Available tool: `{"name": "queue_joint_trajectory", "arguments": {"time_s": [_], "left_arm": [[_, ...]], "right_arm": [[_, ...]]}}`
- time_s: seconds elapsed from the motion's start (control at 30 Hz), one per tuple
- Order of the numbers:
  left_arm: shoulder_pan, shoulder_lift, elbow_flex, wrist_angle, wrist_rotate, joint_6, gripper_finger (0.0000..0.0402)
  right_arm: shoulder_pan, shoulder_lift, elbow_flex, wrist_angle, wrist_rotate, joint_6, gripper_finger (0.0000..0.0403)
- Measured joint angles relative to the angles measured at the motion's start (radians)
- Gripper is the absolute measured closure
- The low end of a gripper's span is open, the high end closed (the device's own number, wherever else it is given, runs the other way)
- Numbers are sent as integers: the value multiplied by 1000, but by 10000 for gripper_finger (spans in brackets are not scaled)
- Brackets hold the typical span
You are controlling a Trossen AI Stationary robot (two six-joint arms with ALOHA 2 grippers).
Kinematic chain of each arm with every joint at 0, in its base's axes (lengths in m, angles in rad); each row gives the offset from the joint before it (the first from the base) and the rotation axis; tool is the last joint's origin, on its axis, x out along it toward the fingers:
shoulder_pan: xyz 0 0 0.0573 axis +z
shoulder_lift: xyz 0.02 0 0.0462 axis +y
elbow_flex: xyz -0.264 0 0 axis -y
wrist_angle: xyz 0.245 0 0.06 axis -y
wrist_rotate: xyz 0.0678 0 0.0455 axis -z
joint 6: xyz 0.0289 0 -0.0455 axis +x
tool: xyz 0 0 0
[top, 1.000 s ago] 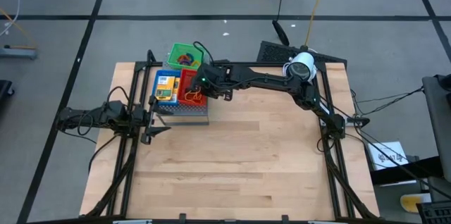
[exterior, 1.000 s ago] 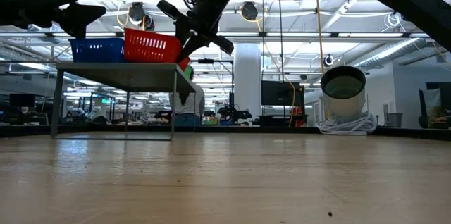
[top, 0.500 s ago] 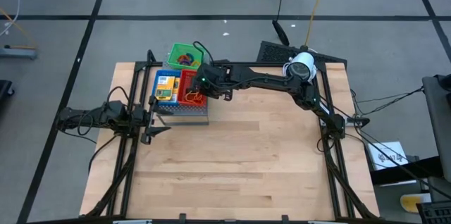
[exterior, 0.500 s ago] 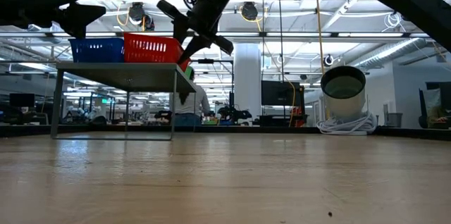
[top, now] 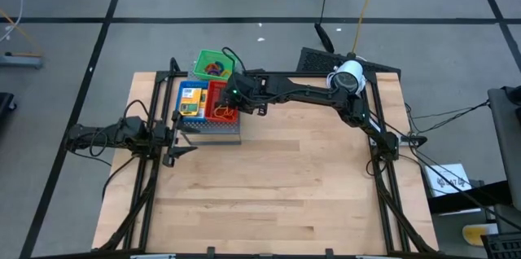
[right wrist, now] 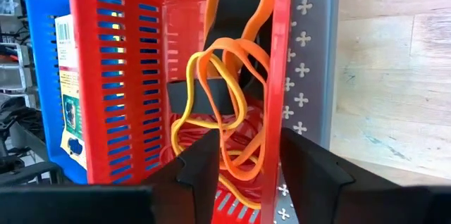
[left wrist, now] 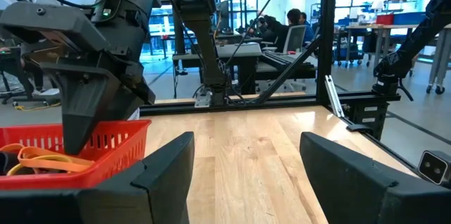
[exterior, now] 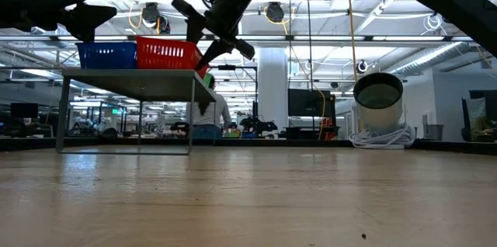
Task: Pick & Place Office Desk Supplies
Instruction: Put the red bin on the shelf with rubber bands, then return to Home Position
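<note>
Orange and yellow rubber-band loops (right wrist: pixel 224 104) now lie loose in the red slotted plastic basket (right wrist: pixel 134 62) as the right gripper (right wrist: pixel 246 157) has parted its fingers above them, empty, so that drop looks done; the left gripper (left wrist: pixel 243 175) waits wide open and empty beside the basket.

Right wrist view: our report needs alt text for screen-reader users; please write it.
The right gripper hangs open over a red basket holding tangled orange and yellow rubber bands. A blue basket sits beside it, both on a grey perforated metal stand.

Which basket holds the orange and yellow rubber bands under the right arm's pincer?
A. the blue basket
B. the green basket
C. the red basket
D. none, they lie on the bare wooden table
C: the right wrist view shows the rubber bands looped inside the red basket, with the right pincer above it.
</note>
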Motion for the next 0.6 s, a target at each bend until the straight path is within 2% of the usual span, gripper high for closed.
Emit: {"name": "queue_joint_trajectory", "arguments": {"time_s": [0.3, 0.6], "left_arm": [[0, 0, 0, 0, 0, 0, 133], [0, 0, 0, 0, 0, 0, 133]], "right_arm": [[0, 0, 0, 0, -2, 0, 234], [0, -1, 0, -24, -1, 0, 216]]}}
